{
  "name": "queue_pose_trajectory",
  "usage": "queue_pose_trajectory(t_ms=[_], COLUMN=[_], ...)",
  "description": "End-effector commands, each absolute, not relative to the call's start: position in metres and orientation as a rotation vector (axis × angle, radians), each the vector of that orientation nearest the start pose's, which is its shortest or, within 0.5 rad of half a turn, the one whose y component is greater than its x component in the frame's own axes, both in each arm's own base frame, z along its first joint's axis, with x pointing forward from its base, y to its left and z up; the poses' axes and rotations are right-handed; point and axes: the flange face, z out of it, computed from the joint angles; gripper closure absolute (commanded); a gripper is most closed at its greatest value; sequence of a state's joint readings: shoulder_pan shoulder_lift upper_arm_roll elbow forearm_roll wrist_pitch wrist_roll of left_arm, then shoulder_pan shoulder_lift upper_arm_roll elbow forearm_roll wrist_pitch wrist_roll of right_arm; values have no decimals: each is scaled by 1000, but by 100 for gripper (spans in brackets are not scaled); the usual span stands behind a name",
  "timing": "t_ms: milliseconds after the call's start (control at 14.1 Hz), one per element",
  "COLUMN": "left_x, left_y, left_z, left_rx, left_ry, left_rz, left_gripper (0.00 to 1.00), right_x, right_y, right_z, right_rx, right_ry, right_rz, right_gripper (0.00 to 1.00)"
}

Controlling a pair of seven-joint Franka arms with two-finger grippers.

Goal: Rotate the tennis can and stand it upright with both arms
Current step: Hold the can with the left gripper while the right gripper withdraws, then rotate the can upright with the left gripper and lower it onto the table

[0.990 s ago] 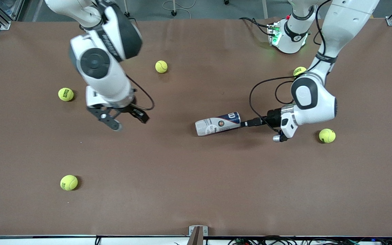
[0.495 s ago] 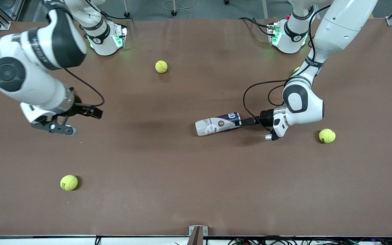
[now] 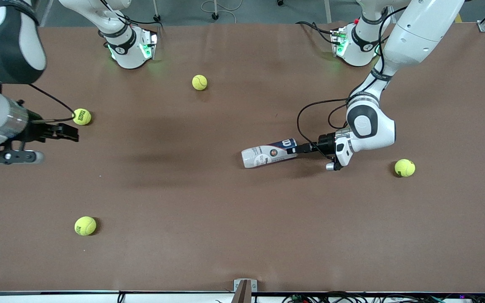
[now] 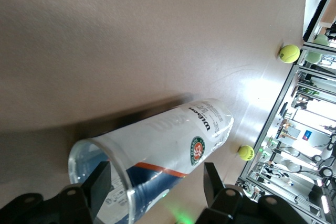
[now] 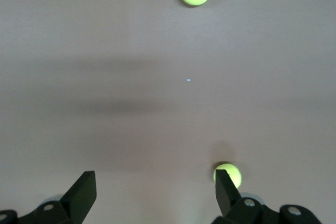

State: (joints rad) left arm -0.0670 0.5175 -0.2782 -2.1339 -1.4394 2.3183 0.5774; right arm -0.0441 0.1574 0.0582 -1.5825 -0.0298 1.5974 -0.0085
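Tennis can (image 3: 269, 153) is seen lying on its side on the brown table (image 3: 234, 235), near the middle and toward the left arm's end. Both arms are the largest things in view. The right arm is drawn off toward its own end of the table, still moving; the right gripper (image 3: 36, 145) is held wide open and empty above bare tabletop, near a tennis ball (image 3: 81, 117).

The left gripper (image 3: 299, 149) is set low at the can's navy end. In the left wrist view its fingers (image 4: 100, 183) are seen straddling the can's open rim, one on each side, with the jaws partly open. Whether the pads already bear on the plastic cannot be told.

For the step in hand, a grasp at the rim, the thin wall is judged likely to flex or slip, so a gentle, centred closing is called for before any turning is tried.

The can is the only container here, and no balls are seen inside it through the clear wall. Five balls lie loose on the table, among them one (image 3: 404, 167) at the left arm's end.
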Motion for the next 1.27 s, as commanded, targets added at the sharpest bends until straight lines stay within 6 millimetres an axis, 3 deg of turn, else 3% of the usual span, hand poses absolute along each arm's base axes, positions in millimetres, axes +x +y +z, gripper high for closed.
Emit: queue_pose_trajectory(t_ms=[0,141,283,495,637,849,1203], left_x=[504,505,509,520,531,554,584], left_y=[-216,-216,-215,-214,-216,-220,-222], left_z=[159,159,166,182,204,252,331], left_rx=[2088,2084,2081,2073,2061,2037,2164], left_ry=[370,358,350,338,328,326,225], left_rz=[-184,-171,-152,-115,-75,-21,-35], left_gripper=[48,70,83,91,98,100,100], right_x=[591,590,593,588,585,585,589], right_y=[-11,-8,-10,-6,-3,-5,-24], right_z=[545,547,555,552,552,555,591], right_rx=[-3159,-3160,-3161,-3144,-3143,-3142,-3171], right_ry=[-55,-47,-22,42,57,33,-92], right_rz=[224,226,199,248,282,291,174], right_gripper=[0,0,0,0,0,0,0])
